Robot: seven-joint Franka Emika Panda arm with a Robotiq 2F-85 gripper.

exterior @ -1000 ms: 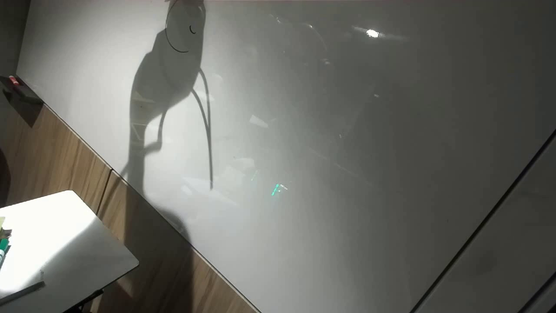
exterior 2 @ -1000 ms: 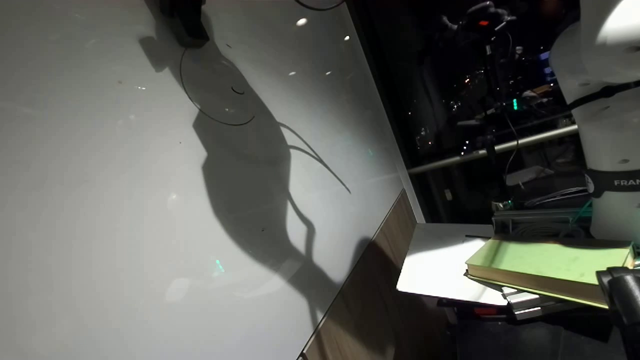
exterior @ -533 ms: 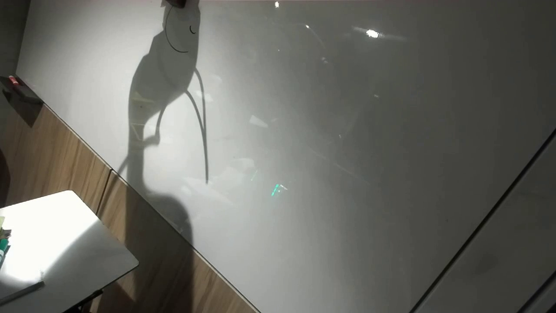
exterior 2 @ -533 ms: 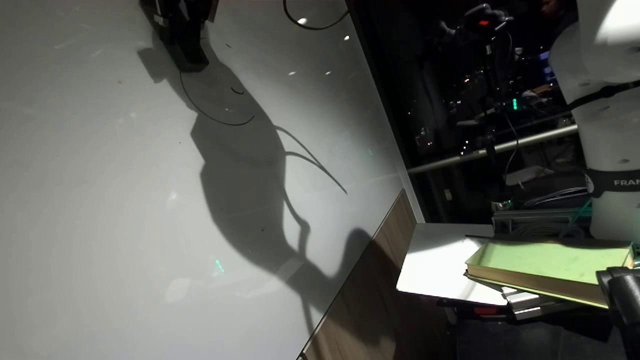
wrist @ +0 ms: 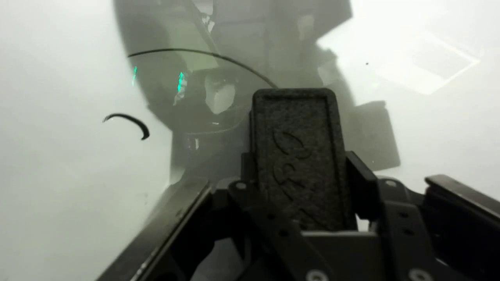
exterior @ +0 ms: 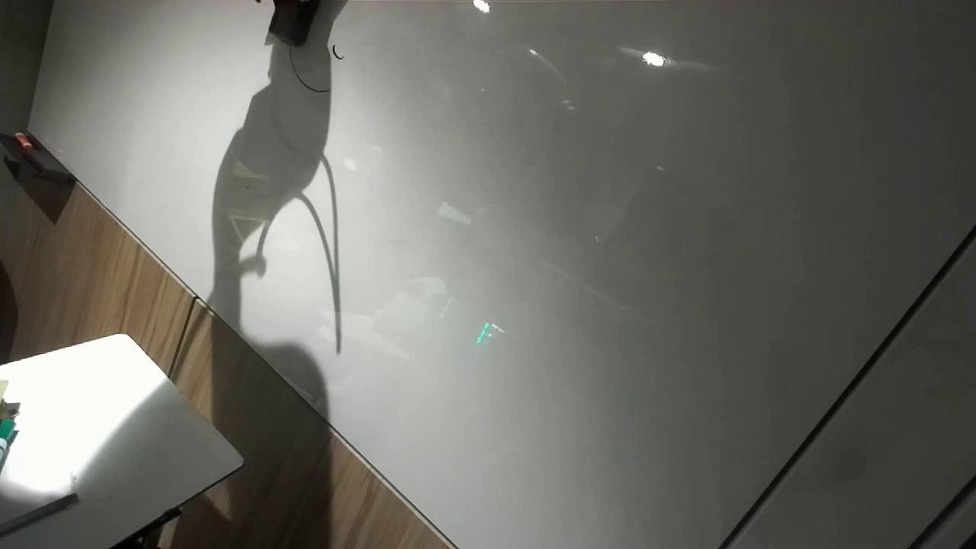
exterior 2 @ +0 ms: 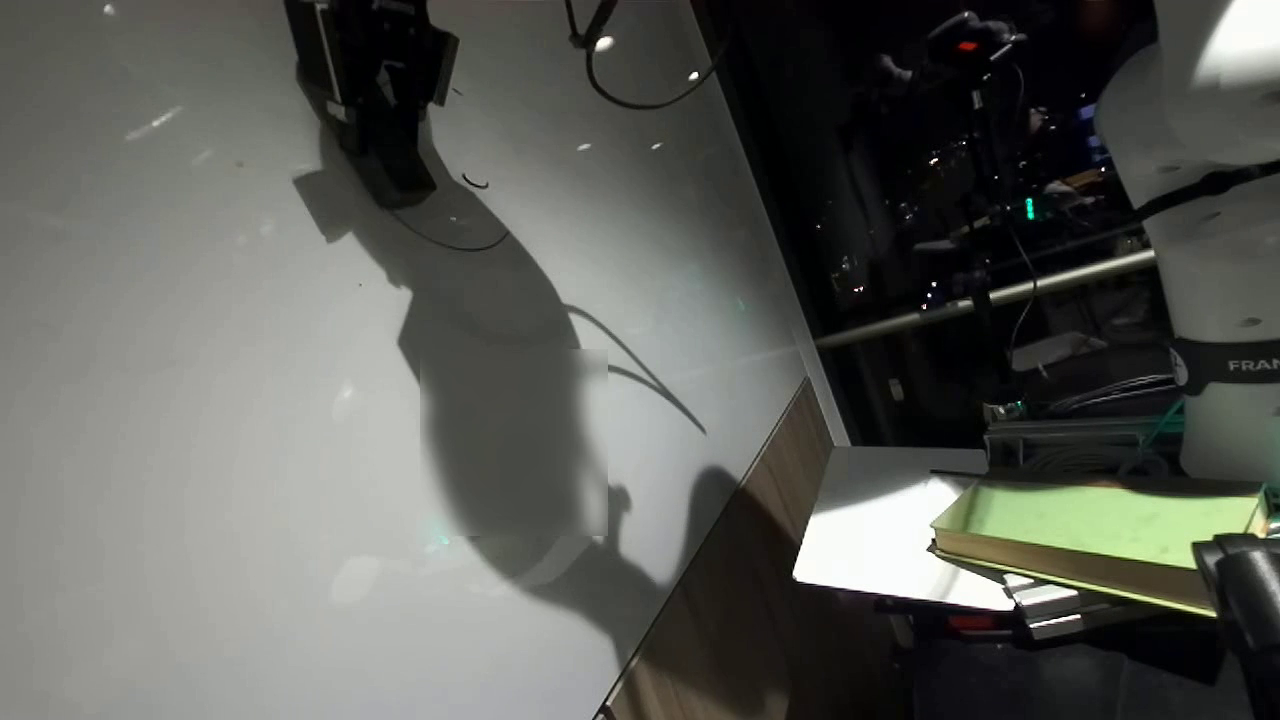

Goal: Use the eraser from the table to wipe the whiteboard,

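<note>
My gripper [wrist: 304,175] is shut on the eraser [wrist: 299,156], a dark grey oblong block clasped by its long sides. Its free end points at the whiteboard [wrist: 58,203], over a thin drawn arc [wrist: 234,59]; contact with the surface cannot be told. A short curved stroke [wrist: 131,120] stands clear to the left in the wrist view. In an exterior view the eraser [exterior 2: 400,180] comes down from the top edge below the dark gripper. Only the eraser's end [exterior: 293,23] shows at the top of an exterior view. The white table [exterior: 137,427] stands below the board.
On the table lie a green marker [exterior: 6,428] and a dark bar [exterior: 38,515]. A thick light-green book [exterior 2: 1090,525] rests there too. Wood panelling [exterior: 114,252] runs under the board, with a small tray [exterior: 46,164] at its left. A cable [exterior 2: 650,103] loops beside the gripper.
Gripper and eraser have come downward over the board in both exterior views. Less of the drawn arc shows now, its upper part covered or gone. The arm's shadow has shifted too.
</note>
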